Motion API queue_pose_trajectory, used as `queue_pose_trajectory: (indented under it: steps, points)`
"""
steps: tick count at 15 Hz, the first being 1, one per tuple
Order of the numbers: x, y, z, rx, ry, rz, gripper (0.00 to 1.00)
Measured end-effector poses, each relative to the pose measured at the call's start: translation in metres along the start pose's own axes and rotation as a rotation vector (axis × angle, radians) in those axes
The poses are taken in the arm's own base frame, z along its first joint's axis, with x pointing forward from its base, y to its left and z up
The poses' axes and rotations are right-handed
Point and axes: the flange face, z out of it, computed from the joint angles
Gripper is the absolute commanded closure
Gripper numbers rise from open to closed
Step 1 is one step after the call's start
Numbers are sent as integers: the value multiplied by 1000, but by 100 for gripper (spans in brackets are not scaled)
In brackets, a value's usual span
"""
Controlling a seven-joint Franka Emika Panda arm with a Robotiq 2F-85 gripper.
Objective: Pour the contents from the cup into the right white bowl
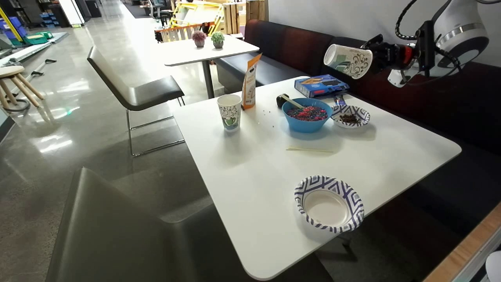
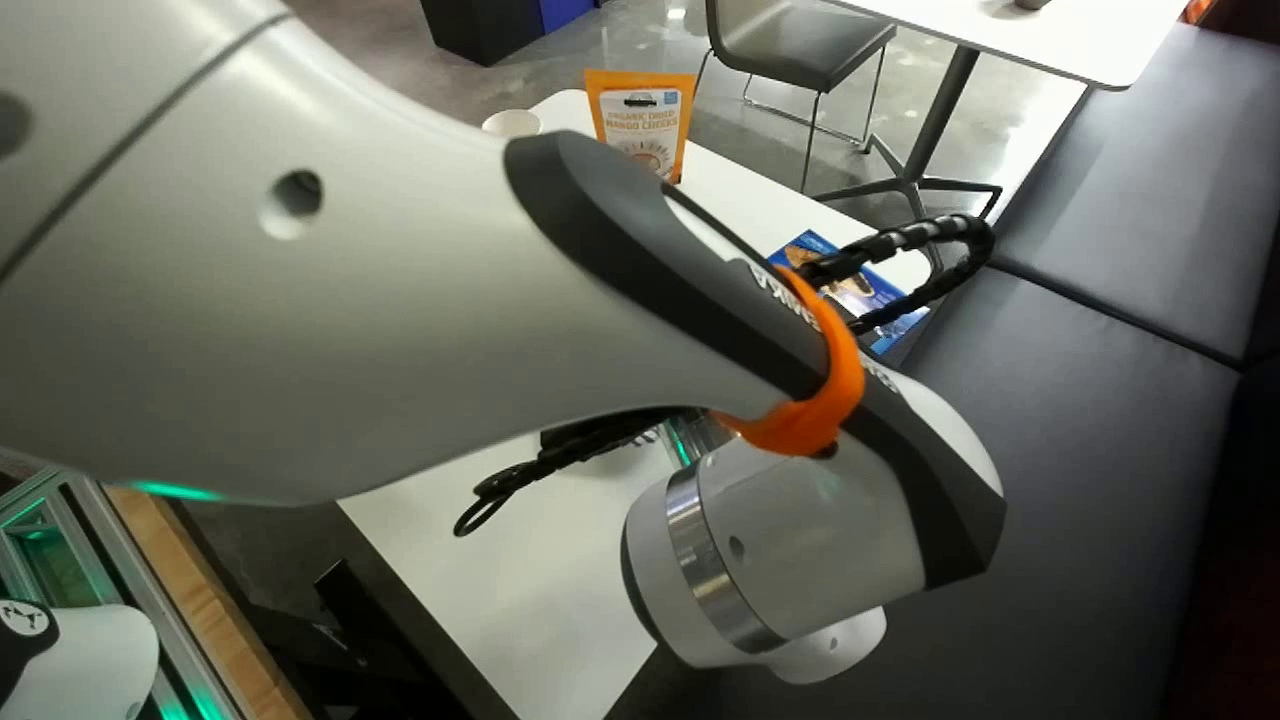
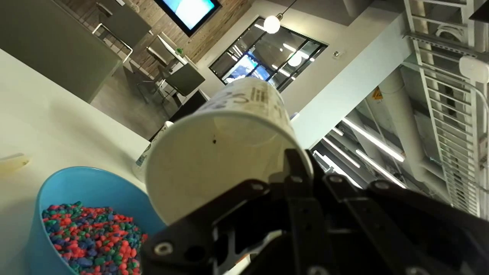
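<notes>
At the near end of the white table [image 1: 250, 184], white paper bowl [image 1: 328, 207] with purple-blue zigzag rim, inner bottom visible. Past it, thin pale stick [image 1: 309, 149] flat on tabletop. Then blue bowl [image 1: 307, 126] holding multicolored pebbly bits [image 3: 95, 236], mostly red, green and blue in wrist view; pale handle [image 1: 292, 102] leans over its rim. Just beside, patterned paper bowl [image 1: 349, 125] with dark brown bits [image 1: 348, 118] inside. Gripper [image 1: 372, 53] up above table level, grasping the task's printed paper cup [image 1: 349, 62] at its rim; cup has swirls plus green, tipped on its side, mouth toward gripper, base pointing away. Wrist view looks into it: dark speck [image 3: 214, 141] on inner wall. Which bowl it hangs over, can't tell. Across the table, second paper cup [image 1: 230, 111] stands upright, similar print, near standing orange mango pouch [image 2: 640, 115], seen in both exterior views. Blue box [image 1: 321, 85] lies flat at far edge, by dark bench [image 1: 289, 37]. Farther back: second table [image 1: 176, 55], two potted plants [image 1: 217, 40] on it, one reddish, one green.
</notes>
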Motion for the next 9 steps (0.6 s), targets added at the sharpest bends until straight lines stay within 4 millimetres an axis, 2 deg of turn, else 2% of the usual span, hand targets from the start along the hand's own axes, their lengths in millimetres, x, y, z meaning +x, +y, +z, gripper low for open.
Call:
queue_pose_trajectory:
  steps: [5, 9]
  points:
    - [5, 6, 0, -2, -1, 19, 99]
    - [-4, -3, 20, -102, -8, 3, 99]
